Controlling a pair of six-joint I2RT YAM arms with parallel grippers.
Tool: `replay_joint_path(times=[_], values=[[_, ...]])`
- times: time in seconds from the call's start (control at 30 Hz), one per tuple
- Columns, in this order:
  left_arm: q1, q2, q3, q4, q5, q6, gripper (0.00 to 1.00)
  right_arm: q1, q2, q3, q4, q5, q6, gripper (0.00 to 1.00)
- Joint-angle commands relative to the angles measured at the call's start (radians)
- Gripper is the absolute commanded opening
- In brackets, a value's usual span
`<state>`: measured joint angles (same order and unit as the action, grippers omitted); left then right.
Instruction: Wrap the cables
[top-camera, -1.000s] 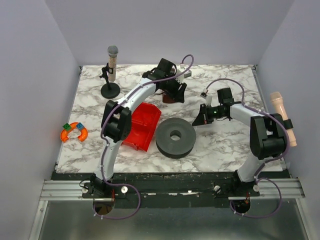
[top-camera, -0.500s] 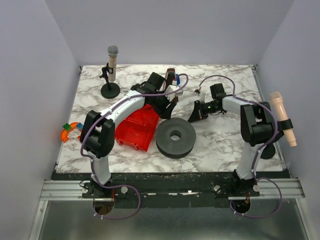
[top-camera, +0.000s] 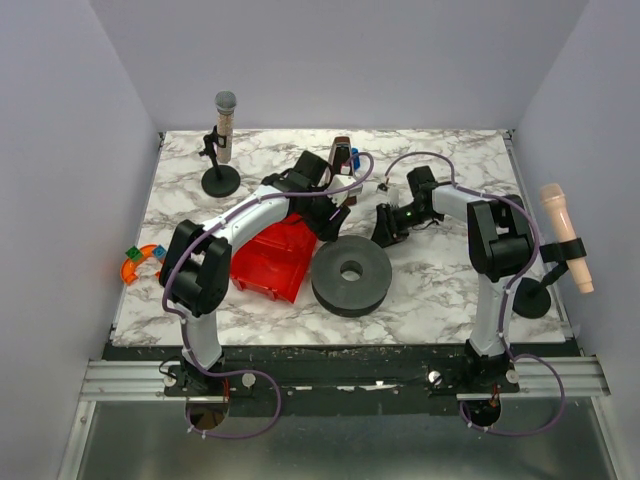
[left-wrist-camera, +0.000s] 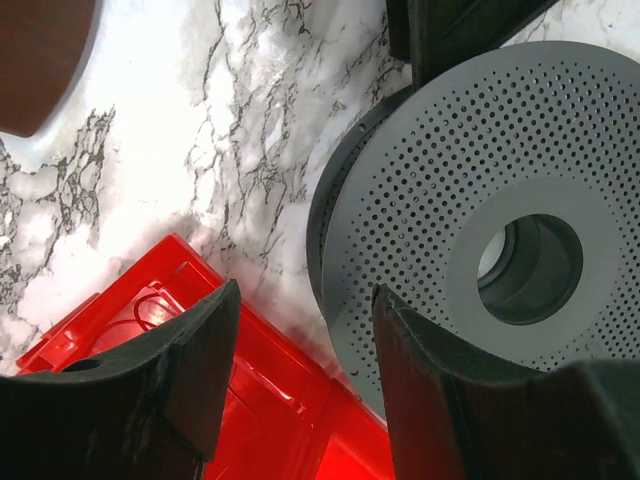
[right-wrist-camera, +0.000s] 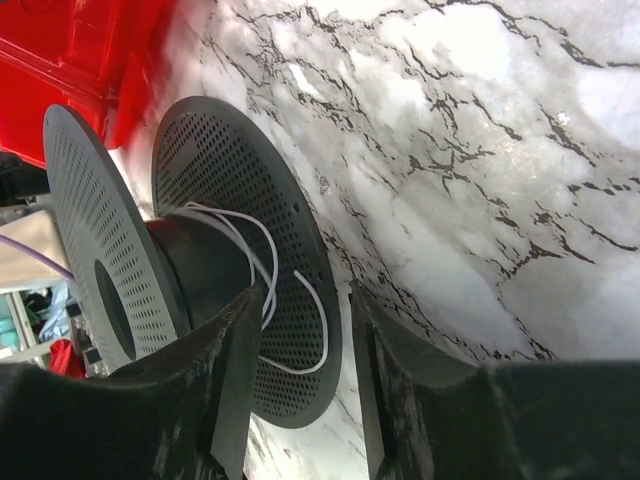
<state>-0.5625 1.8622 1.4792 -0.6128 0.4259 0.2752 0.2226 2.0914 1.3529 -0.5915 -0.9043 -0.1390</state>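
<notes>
A red bin (top-camera: 275, 255) lies left of centre on the marble surface (top-camera: 180, 215). The left fingers (left-wrist-camera: 303, 300) hang apart and empty over the bin's edge, beside the black spool (top-camera: 351, 273). Thin white cable (right-wrist-camera: 272, 245) loops loosely round the spool's core. The right fingers (right-wrist-camera: 305, 295) stand apart at its flange, gripping nothing.

On 1 marble table (top-camera: 450, 290): 1 black perforated spool (top-camera: 350, 275), 1 red plastic bin (top-camera: 268, 262), 1 orange horseshoe-shaped toy (top-camera: 147, 266) and 2 stands. 1 stand holds the grey-headed microphone (top-camera: 226, 105), 1 the beige handle (top-camera: 566, 235). 2 robot arms: left arm (top-camera: 250, 215), right arm (top-camera: 495, 235). White cable (right-wrist-camera: 262, 245) loops on the spool's hub; its strand count is unclear.
</notes>
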Motion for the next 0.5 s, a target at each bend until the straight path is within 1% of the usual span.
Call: replay_joint_path(times=[0.0,0.07,0.13,0.23,0.27,0.3,0.37,0.43,0.47], values=[[0.001,-0.023,0.044,0.022,-0.022,-0.014,0.63,0.009,0.007,0.037,-0.042,0.08,0.007,0.53],[0.003,-0.028,0.046,0.022,-0.021,-0.013,0.63,0.009,-0.01,0.049,-0.036,0.158,0.041,0.59],[0.001,-0.031,0.046,0.019,-0.016,-0.01,0.63,0.008,-0.024,0.064,-0.037,0.209,0.058,0.6],[0.001,-0.029,0.044,0.018,-0.012,-0.008,0.63,0.009,-0.04,0.087,-0.039,0.257,0.075,0.66],[0.001,-0.028,0.046,0.018,-0.012,-0.008,0.63,0.009,-0.044,0.098,-0.041,0.268,0.078,0.69],[0.001,-0.026,0.044,0.018,-0.009,-0.01,0.63,0.008,-0.045,0.106,-0.044,0.281,0.082,0.7],[0.001,-0.023,0.047,0.018,-0.01,-0.011,0.63,0.009,-0.047,0.124,-0.045,0.314,0.093,0.77],[0.003,-0.024,0.05,0.016,-0.01,-0.01,0.63,0.008,-0.056,0.141,-0.045,0.331,0.099,0.81],[0.001,-0.028,0.053,0.016,-0.01,-0.01,0.63,0.009,-0.062,0.15,-0.045,0.338,0.104,0.86]])
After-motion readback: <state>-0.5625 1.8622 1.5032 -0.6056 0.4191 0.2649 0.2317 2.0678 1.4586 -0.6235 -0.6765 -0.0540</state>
